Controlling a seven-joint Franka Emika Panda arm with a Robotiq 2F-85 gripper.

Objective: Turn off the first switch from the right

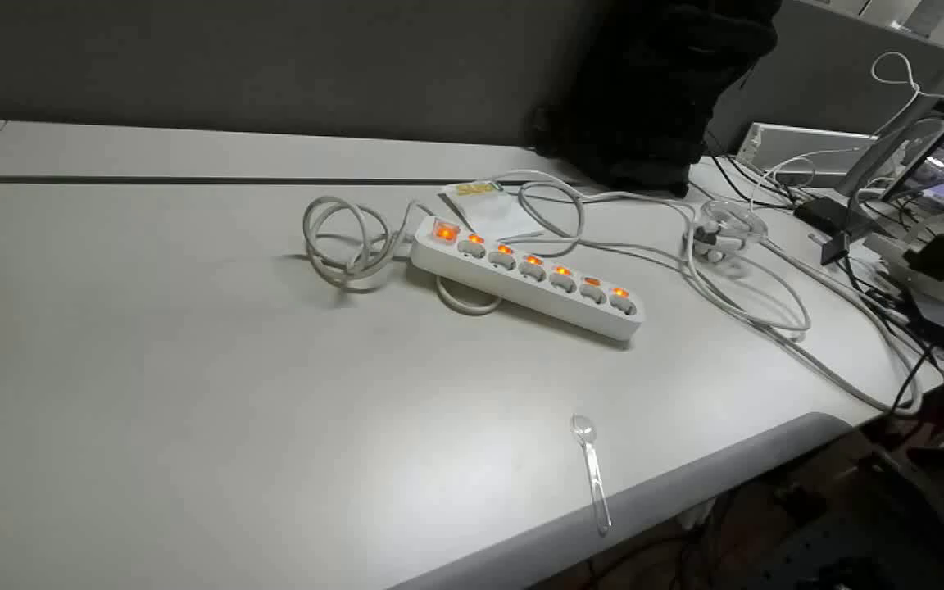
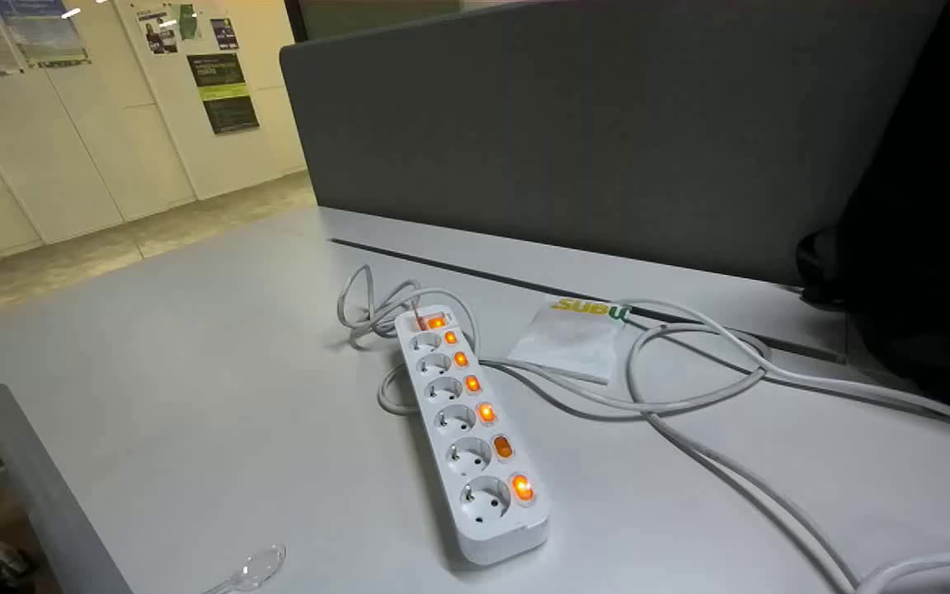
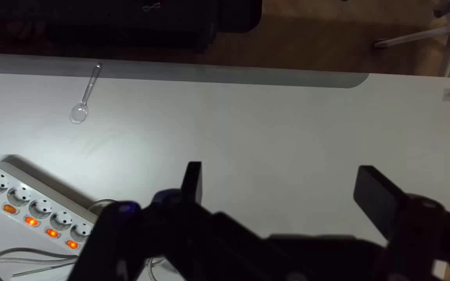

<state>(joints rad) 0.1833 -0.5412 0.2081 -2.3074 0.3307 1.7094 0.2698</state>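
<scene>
Basically, nothing's done yet AFAICT. Our power strip (image 1: pixel 526 279) lies on the desk (image 1: pixel 193 369), and its end switch (image 1: pixel 620 292), which we take as 1st from the right going by an exterior view, glows orange, so prob. on. The neighbouring switch (image 1: pixel 592 281) looks unlit, prob. off, but that's not our target. Gripper (image 3: pixel 281 183) has its jaws spread wide w/ nothing btwn them; we can only make it out in the wrist view, where the power strip sits off to the lower left, partly hidden behind it. So the whole job's left: we'd need to come over to that end switch, prob. close the jaws for a narrower tip, press & check that it goes dark, w/o bumping the neighbouring switch back on.
</scene>
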